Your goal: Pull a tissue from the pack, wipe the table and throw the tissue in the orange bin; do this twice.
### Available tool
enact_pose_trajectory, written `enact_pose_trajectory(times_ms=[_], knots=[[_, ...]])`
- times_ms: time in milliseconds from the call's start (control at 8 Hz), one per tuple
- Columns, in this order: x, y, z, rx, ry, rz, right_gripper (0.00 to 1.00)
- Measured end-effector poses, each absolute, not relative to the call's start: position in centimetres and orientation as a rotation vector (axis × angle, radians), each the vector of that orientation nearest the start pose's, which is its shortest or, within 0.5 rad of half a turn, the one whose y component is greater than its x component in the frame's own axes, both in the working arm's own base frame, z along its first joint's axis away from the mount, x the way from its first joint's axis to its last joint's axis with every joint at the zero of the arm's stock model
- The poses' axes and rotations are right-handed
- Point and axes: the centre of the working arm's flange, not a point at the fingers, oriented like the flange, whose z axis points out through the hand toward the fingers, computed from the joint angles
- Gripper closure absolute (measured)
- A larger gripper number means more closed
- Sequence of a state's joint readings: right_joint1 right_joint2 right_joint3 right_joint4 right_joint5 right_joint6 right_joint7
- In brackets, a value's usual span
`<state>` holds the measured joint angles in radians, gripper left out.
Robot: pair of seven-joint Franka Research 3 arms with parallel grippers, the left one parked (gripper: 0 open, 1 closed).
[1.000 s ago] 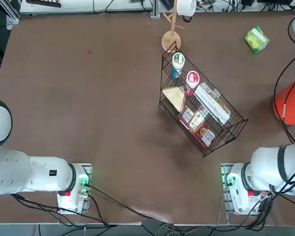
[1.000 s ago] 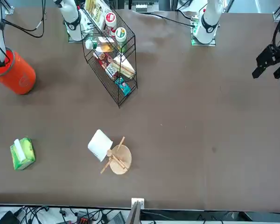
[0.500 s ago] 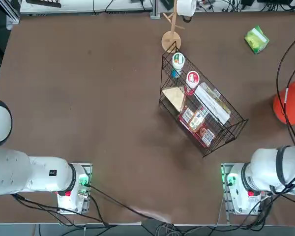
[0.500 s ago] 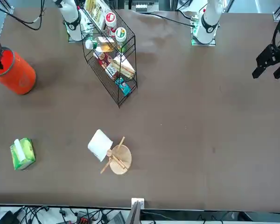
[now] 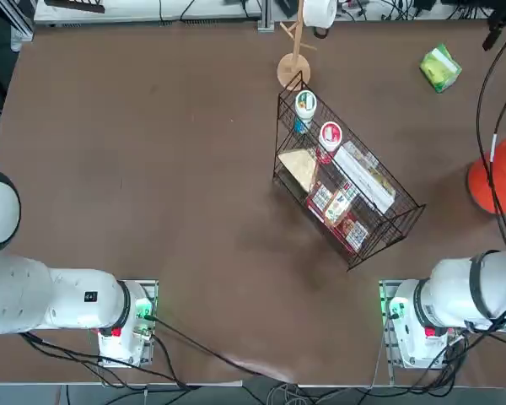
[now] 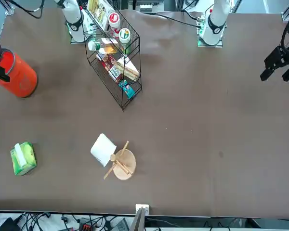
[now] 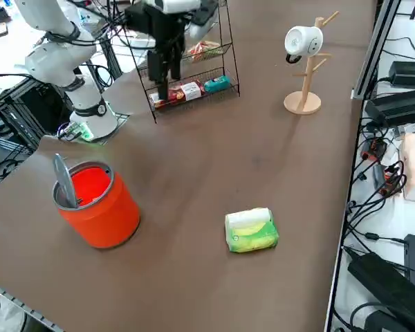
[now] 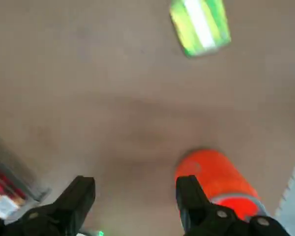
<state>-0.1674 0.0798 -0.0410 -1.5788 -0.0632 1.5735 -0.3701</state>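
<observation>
The pack (image 5: 440, 67), light green and yellow, lies flat near the far right corner of the brown table (image 5: 152, 169); it also shows in the side view (image 7: 251, 230) and the front view (image 6: 23, 158). The orange bin (image 7: 97, 205) stands upright at the table's right edge, nearer my base than the pack, with a grey strip leaning at its rim. My right gripper (image 7: 164, 79) hangs high above the table, fingers pointing down, open and empty. Its wrist view (image 8: 135, 196) looks down on the bin (image 8: 217, 182) and, farther off, the pack (image 8: 200, 27).
A black wire basket (image 5: 341, 181) full of snack packets and cups stands mid-table, left of the bin. A wooden mug stand (image 5: 293, 69) with a white mug (image 5: 319, 10) is at the far edge. Cables and power strips (image 7: 394, 104) line the far side.
My right arm, over the orange bin at the front view's edge a second ago, has swung almost out of that view, its cable shifting with it. Pack, bin and basket have not moved.
</observation>
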Motion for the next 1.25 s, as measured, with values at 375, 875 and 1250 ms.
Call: enact_pose_trajectory(times_ms=[375, 875, 1250], knots=[[56.7, -7.8, 63.4, -3.121, -0.259, -0.001, 0.00], [54.0, -0.3, 66.3, -3.138, -0.190, -0.024, 0.00], [51.8, 1.1, 66.4, -3.161, -0.166, -0.011, 0.00]])
